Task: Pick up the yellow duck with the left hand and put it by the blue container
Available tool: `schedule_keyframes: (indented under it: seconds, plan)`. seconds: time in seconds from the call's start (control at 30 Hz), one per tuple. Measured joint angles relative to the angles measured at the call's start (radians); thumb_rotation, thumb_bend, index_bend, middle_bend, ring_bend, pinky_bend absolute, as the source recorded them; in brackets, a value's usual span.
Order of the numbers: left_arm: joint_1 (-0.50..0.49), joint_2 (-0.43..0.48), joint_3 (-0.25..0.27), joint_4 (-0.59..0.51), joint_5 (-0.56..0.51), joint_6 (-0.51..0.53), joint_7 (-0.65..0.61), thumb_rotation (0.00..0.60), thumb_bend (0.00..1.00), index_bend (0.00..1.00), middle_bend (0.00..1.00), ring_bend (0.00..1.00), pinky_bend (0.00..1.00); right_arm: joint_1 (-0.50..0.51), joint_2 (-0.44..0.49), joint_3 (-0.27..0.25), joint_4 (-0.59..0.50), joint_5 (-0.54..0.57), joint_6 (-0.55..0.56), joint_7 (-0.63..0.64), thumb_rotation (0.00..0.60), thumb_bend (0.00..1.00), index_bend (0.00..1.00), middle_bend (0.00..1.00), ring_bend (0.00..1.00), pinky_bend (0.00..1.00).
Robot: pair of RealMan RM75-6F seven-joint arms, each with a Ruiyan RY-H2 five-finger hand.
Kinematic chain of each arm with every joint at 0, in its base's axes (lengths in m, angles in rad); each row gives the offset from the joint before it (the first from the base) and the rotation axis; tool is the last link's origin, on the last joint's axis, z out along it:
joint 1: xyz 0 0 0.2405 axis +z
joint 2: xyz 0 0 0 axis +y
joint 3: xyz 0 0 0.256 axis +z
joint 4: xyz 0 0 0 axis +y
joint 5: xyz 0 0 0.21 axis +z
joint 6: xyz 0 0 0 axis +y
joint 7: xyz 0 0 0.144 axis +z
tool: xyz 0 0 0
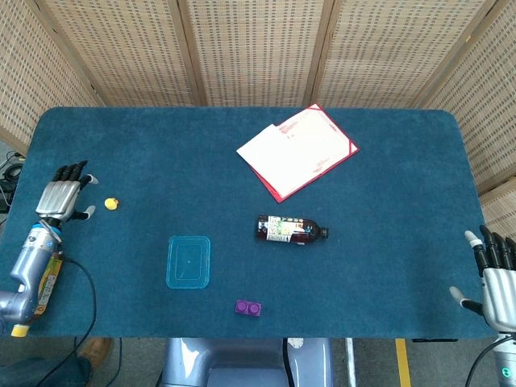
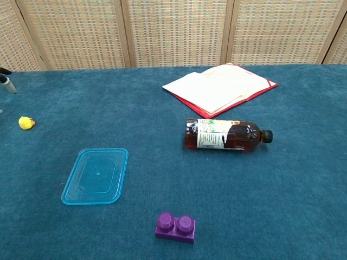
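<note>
The small yellow toy duck (image 1: 112, 204) is seen near the left edge of the blue carpeted table (image 1: 387, 266), just beside the left hand (image 1: 61, 199), which is held spread and apart from it. The shallow translucent blue plastic container (image 1: 189, 262) is set well apart, with bare cloth between. The right hand (image 1: 496, 270) is kept spread and holding nothing at the right edge.

left robot hand (image 1: 62, 197) | silver, black tips | cable, prob. black
</note>
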Motion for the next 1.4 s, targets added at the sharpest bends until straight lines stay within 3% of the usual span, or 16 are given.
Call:
schedule_keyframes:
  seconds: [0.27, 0.47, 1.17, 1.4]
  plan:
    - [-0.074, -0.122, 0.022, 0.168, 0.004, -0.096, -0.041, 0.6, 0.36, 0.31, 0.0, 0.0, 0.0, 0.002, 0.0, 0.01, 0.008, 0.032, -0.006, 0.006, 0.6, 0.0, 0.1, 0.0, 0.0, 0.0]
    - [-0.097, -0.152, 0.054, 0.226, 0.027, -0.131, -0.067, 0.6, 0.36, 0.31, 0.0, 0.0, 0.0, 0.005, -0.003, 0.013, 0.016, 0.05, -0.014, 0.007, 0.6, 0.0, 0.12, 0.0, 0.0, 0.0]
    - [-0.102, -0.196, 0.082, 0.316, 0.036, -0.177, -0.164, 0.6, 0.36, 0.36, 0.0, 0.0, 0.0, 0.011, -0.015, 0.016, 0.022, 0.067, -0.014, -0.009, 0.6, 0.0, 0.12, 0.0, 0.0, 0.0]
    - [-0.109, -0.204, 0.086, 0.33, 0.038, -0.185, -0.176, 0.6, 0.37, 0.45, 0.0, 0.0, 0.0, 0.013, -0.015, 0.016, 0.023, 0.071, -0.018, -0.005, 0.6, 0.0, 0.12, 0.0, 0.0, 0.0]
